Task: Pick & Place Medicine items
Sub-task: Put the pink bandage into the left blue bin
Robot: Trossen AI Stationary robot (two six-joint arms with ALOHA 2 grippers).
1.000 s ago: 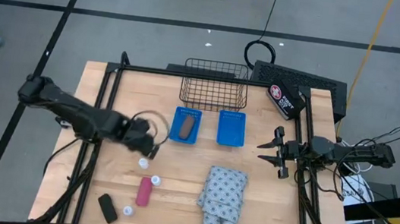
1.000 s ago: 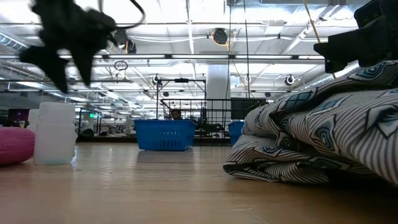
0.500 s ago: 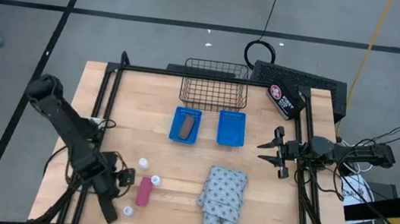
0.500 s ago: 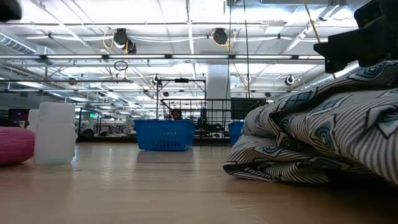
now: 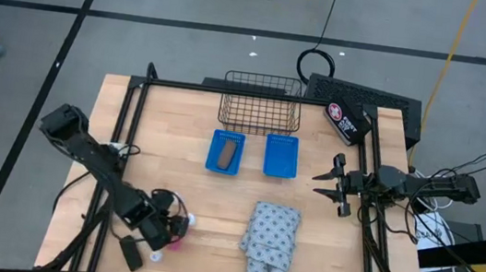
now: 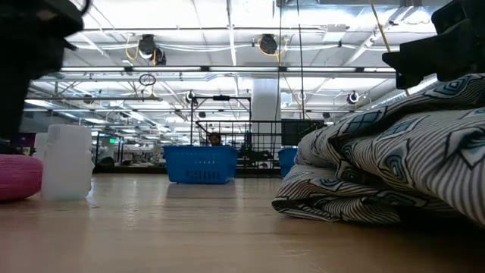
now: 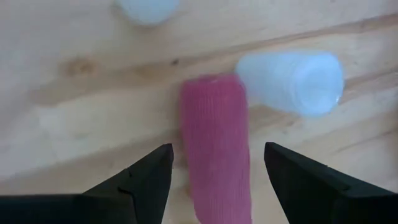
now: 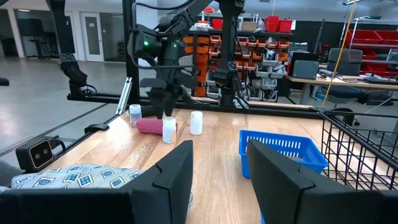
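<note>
My left gripper (image 5: 167, 227) hangs open over the pink piece (image 7: 214, 143), pointing steeply down. Its two fingers stand on either side of the piece's near end without touching it. The pink piece lies flat on the table near the left front. A white bottle (image 7: 292, 81) stands right beside it and another (image 7: 146, 9) farther off. The black piece (image 5: 129, 252) lies near the front edge, by a third bottle (image 5: 155, 256). The brown piece (image 5: 224, 155) lies in the left blue basket. My right gripper (image 5: 334, 186) waits open at the table's right edge.
Two blue baskets (image 5: 281, 155) sit mid-table in front of a black wire basket (image 5: 261, 101). The folded patterned cloth (image 5: 267, 241) lies at the front centre. A black pouch (image 5: 347, 121) rests at the far right corner. Bare wood lies between the baskets and the bottles.
My left gripper has swung from beside the left blue basket toward the table's near edge, sinking and rolling as it went. It then came in over the pink piece. Its fingers have stayed apart. Nothing on the table has moved.
</note>
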